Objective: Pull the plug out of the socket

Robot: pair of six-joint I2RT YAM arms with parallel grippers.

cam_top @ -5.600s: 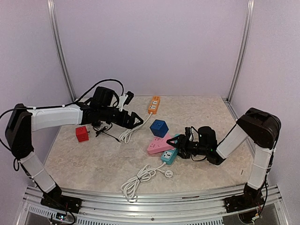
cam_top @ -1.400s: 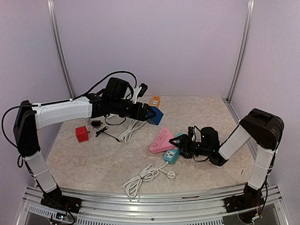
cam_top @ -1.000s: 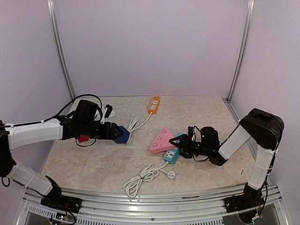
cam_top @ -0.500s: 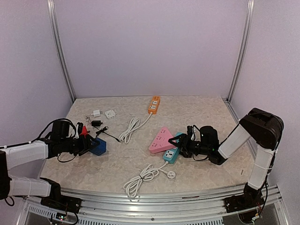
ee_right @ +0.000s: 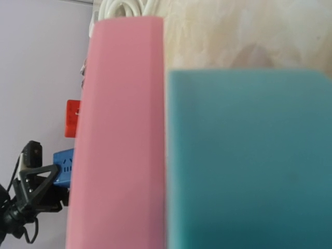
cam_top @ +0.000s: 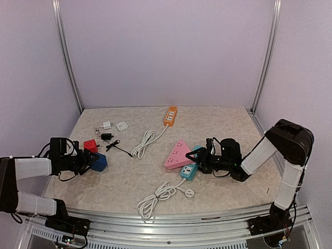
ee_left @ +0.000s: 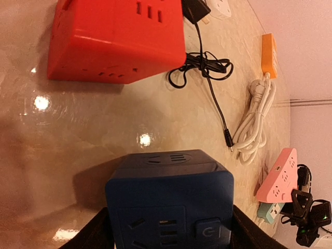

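My left gripper (cam_top: 89, 162) is opening around a dark blue cube socket (cam_top: 99, 162) at the table's left side, just in front of a red cube socket (cam_top: 91, 147). In the left wrist view the black fingers (ee_left: 92, 236) are opening at both sides of the blue cube (ee_left: 168, 199), and no plug shows in its faces. My right gripper (cam_top: 198, 157) is shut on the end of a teal power strip (cam_top: 189, 169) beside a pink triangular strip (cam_top: 178, 154). The right wrist view shows the teal strip (ee_right: 249, 155) and pink strip (ee_right: 116, 135); its fingers are hidden.
An orange power strip (cam_top: 170, 116) lies at the back with a coiled white cable (cam_top: 146, 140). Another white cable (cam_top: 154, 199) ends in a round plug (cam_top: 188, 193) near the front. A black adapter with a thin cord (cam_top: 108, 137) and two white adapters (cam_top: 115, 125) lie back left.
My left arm carried the blue cube from the table's middle to the far left and lowered it beside the red cube. The right gripper has stayed on the teal strip.
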